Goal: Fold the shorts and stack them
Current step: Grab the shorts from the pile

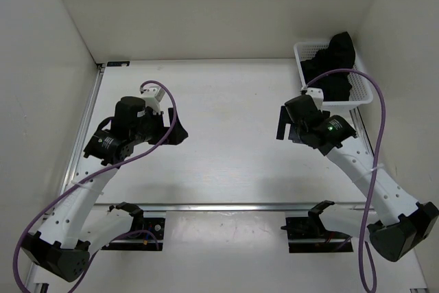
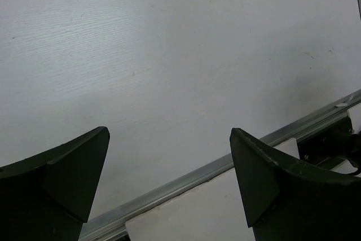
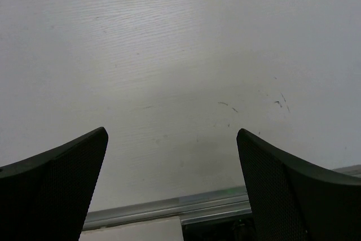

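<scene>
Shorts [image 1: 336,60]: plain black. Basket [image 1: 300,57]: white lattice. Table [image 1: 226,159]: white, faint grain, few dark scuffs. Left end effector [image 2: 169,130], right end effector [image 3: 172,130]: black, the right finely dotted. Left arm [image 1: 82,200], right arm [image 1: 370,173]: white, black joints. Cable [image 1: 382,128]: purple. Rail [image 1: 233,206]: silver.

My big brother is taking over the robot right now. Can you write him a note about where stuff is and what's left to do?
Left gripper: open, holding nothing, over bare table.
Right gripper: open, holding nothing, also over bare table.
Shorts: a crumpled black heap in the white basket at the far right corner. How many pairs there are is unclear.
Done: nothing folded or stacked yet.
Left: take the shorts out, fold them, stack them.
</scene>
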`<state>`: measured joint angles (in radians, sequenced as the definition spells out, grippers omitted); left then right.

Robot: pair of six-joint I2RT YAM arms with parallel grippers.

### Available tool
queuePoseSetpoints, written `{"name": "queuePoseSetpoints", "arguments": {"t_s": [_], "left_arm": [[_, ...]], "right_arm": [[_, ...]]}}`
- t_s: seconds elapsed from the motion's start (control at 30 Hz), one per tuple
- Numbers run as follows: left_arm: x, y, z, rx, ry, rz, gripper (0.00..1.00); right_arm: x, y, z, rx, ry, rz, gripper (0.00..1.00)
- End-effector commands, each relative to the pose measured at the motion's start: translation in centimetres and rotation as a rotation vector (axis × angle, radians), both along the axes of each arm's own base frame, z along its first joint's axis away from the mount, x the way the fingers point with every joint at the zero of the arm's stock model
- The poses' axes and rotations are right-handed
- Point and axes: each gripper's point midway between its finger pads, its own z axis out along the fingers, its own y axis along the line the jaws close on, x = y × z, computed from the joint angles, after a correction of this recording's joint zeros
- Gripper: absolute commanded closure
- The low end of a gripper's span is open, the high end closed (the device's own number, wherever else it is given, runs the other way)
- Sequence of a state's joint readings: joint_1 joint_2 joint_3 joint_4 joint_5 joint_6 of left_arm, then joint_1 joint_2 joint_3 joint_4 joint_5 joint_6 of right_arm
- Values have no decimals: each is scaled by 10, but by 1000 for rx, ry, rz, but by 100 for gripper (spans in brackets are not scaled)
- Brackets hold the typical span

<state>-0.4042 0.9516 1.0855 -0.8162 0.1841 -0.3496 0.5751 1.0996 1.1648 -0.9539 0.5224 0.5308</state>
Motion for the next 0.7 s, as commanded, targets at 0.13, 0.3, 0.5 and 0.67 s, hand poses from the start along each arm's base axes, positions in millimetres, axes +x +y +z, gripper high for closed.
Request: {"name": "queuePoseSetpoints", "arguments": {"t_s": [0.13,0.3,0.5,0.67], "left_arm": [[-3,7,4,-2,-10,41,0],[10,15,2,35,-7,115,0],[23,27,10,60,-32,212,0],[23,37,13,56,-53,280,0]], "right_arm": [[11,-13,17,-66,-53,-108,0],[36,-15,17,-177,-56,-107,0],[84,-37,14,-43,-33,-127,0],[138,-88,2,141,53,-239,0]]}}
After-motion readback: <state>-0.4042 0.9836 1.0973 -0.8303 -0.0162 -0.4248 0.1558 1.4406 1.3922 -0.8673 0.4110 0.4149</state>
